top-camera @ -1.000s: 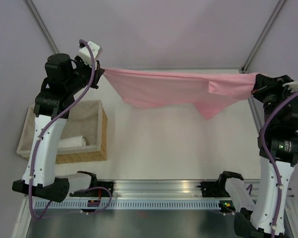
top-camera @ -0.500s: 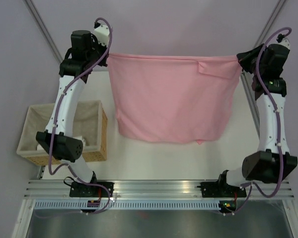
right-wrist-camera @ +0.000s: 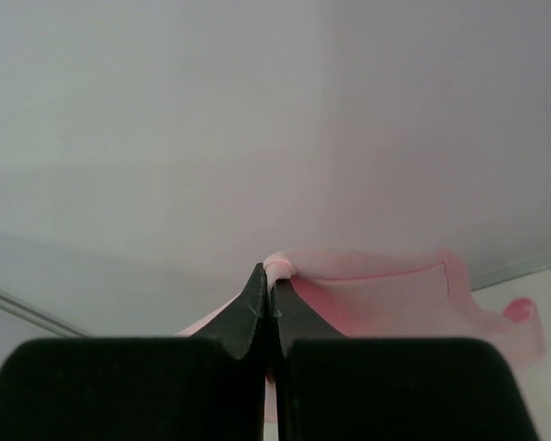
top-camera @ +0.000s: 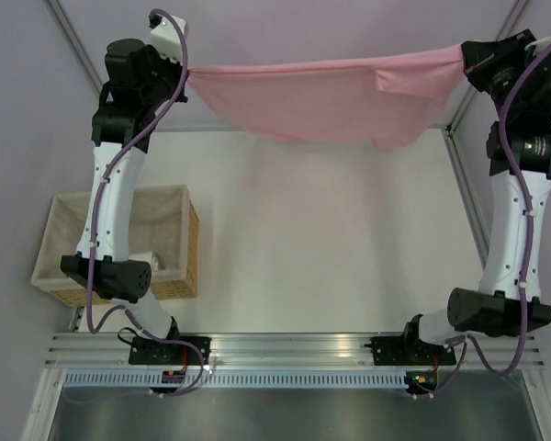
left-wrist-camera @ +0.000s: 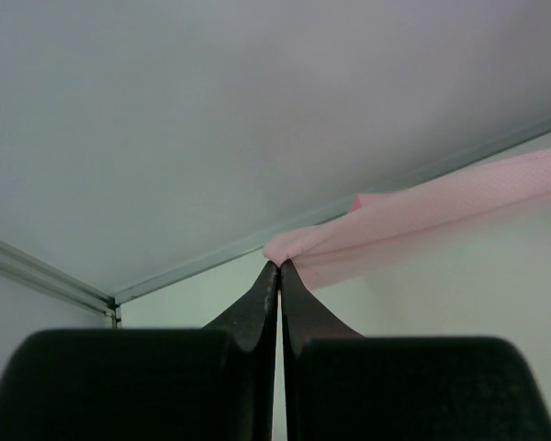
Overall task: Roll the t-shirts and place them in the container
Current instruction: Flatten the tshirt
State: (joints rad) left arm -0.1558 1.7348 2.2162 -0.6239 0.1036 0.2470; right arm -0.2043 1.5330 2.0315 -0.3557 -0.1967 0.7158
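A light-pink t-shirt [top-camera: 321, 96] hangs stretched in the air across the far end of the table, held by both arms. My left gripper [top-camera: 185, 72] is shut on its left corner, and in the left wrist view the pink cloth [left-wrist-camera: 413, 216] runs off to the right from the closed gripper [left-wrist-camera: 279, 264]. My right gripper [top-camera: 466, 62] is shut on the right corner, where a sleeve folds over. In the right wrist view a pinch of fabric [right-wrist-camera: 367, 294] bulges over the closed gripper [right-wrist-camera: 269, 268]. The shirt's lower edge hangs above the table without touching it.
A wicker basket [top-camera: 191, 248] with a cloth liner stands at the left of the white table [top-camera: 331, 248] and holds a rolled white cloth [top-camera: 145, 260]. Metal frame posts [top-camera: 78, 46] rise at the far corners. The arm bases sit on a rail [top-camera: 294, 354] at the near edge.
Both arms have swung the shirt up and away: half a second ago it hung spread wide over the table, and it now sits high at the far end, seen nearly edge-on.
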